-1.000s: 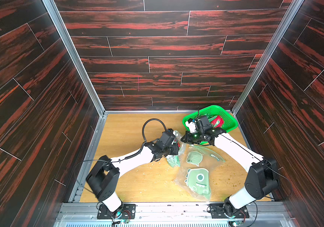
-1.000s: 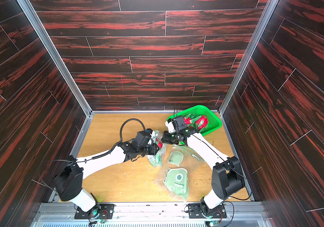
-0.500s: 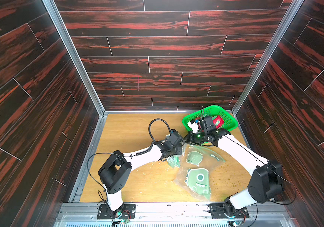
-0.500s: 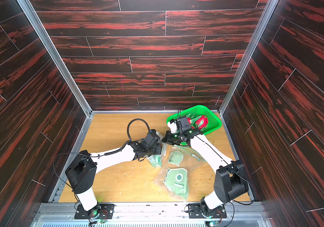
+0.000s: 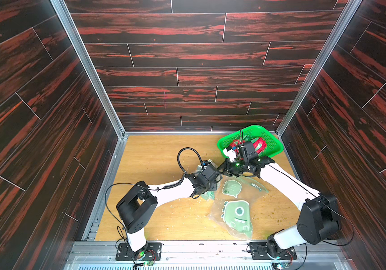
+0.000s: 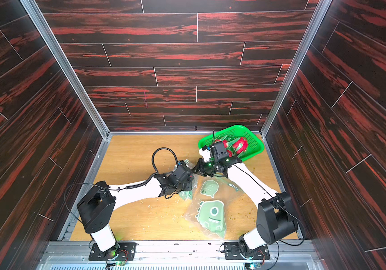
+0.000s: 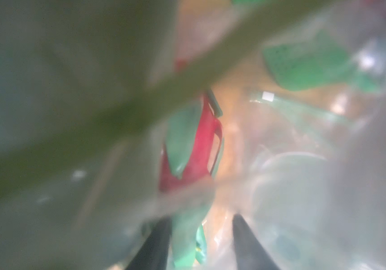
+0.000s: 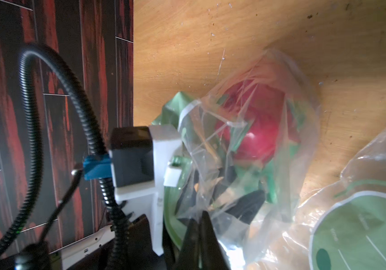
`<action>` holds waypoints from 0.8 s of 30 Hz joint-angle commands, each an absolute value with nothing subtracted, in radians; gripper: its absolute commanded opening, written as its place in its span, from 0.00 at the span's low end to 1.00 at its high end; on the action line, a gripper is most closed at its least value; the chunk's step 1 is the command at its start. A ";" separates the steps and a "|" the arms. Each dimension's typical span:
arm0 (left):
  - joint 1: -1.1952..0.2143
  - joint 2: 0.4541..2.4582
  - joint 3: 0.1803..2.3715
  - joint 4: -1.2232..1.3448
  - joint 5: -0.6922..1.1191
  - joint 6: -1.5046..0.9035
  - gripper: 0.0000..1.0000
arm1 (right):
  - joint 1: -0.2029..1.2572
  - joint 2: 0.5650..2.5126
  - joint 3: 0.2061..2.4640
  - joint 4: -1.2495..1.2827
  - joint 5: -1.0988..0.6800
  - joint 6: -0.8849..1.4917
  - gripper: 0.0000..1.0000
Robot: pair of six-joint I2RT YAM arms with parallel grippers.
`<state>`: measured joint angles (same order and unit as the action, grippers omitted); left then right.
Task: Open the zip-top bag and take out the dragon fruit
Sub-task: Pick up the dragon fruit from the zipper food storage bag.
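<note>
One bag [image 8: 304, 112], right gripper [image 8: 199, 219] clamped on its rim, left gripper [image 7: 201, 219] spread loose inside it, free tabletop [image 8: 210, 35] beyond.

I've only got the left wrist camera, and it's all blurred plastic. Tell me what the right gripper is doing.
Observer: The right gripper is pinched shut on the zip-top bag film.
Operator: Tell me how the dragon fruit lies.
Observer: The dragon fruit lies inside that bag, on the table.
Operator: Name what else is out there.
Observer: A green basket in the far right corner holds other fruits, red like this one.
</note>
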<state>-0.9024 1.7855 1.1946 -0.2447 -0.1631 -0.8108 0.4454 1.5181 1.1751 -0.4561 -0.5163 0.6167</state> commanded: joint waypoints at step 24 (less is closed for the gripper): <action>-0.899 1.784 1.131 -0.164 -0.189 -0.834 0.00 | 0.390 1.496 1.128 -0.320 -0.592 0.646 0.34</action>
<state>-0.9173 1.8744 1.1576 -0.1341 -0.1577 -0.8516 0.4149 1.5181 1.1358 -0.3504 -0.5716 0.6540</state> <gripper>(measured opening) 0.072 0.328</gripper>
